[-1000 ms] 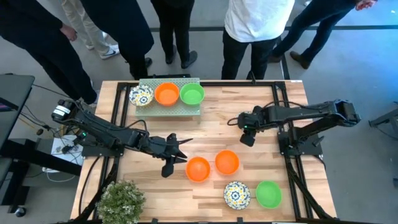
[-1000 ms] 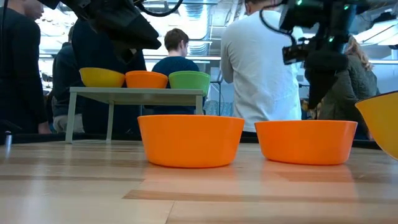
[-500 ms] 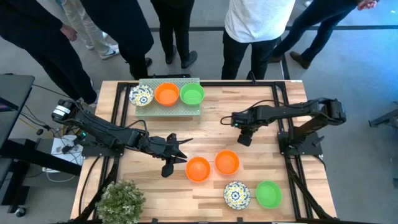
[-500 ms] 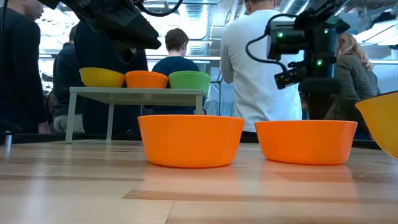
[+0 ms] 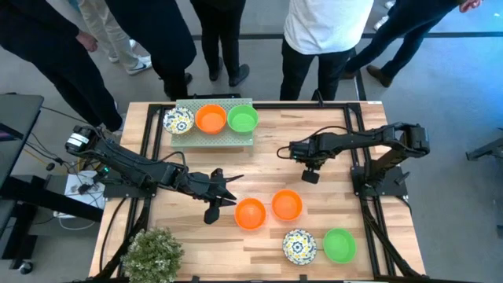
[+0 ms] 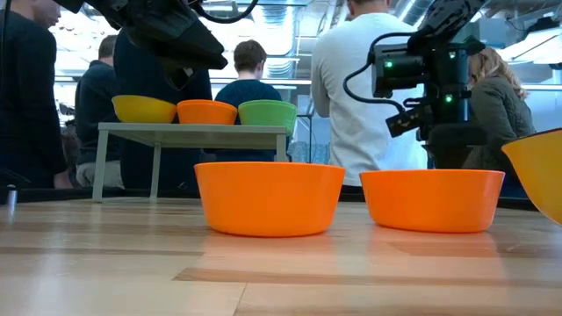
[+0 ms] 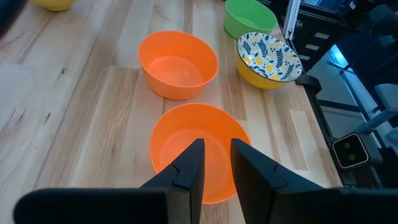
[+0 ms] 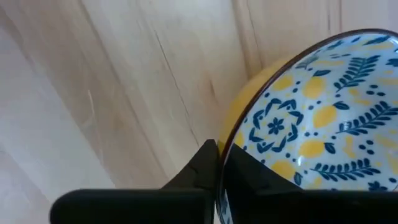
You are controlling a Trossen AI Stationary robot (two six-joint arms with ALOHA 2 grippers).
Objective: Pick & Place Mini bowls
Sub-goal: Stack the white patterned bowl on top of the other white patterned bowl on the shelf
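Four mini bowls rest on their bases on the table: two orange ones (image 5: pixel 250 213) (image 5: pixel 287 204), a floral one (image 5: pixel 299 245) and a green one (image 5: pixel 339 244). Floral (image 5: pixel 178 120), orange (image 5: pixel 211 119) and green (image 5: pixel 242 119) bowls stand on a raised shelf (image 5: pixel 214 138). My left gripper (image 5: pixel 230 192) (image 7: pixel 217 144) hangs narrowly open above the nearer orange bowl's (image 7: pixel 199 155) left rim, well off the table. My right gripper (image 5: pixel 311 175) (image 8: pixel 222 149) points down just beyond the other orange bowl, fingers almost together. My right gripper shows a floral bowl's rim (image 8: pixel 231 138) running into the thin gap between its fingers in its wrist view. The high view shows no bowl at that gripper. I cannot tell whether it touches a bowl.
A leafy potted plant (image 5: pixel 153 251) stands at the table's near left corner. Several people stand beyond the far edge (image 5: pixel 314 31). Bare wood lies between the shelf and the orange bowls (image 5: pixel 259 169).
My right arm has reached farther toward the table's left and its gripper has sunk a little, ending beyond the right orange bowl. My left arm and all the bowls have kept still.
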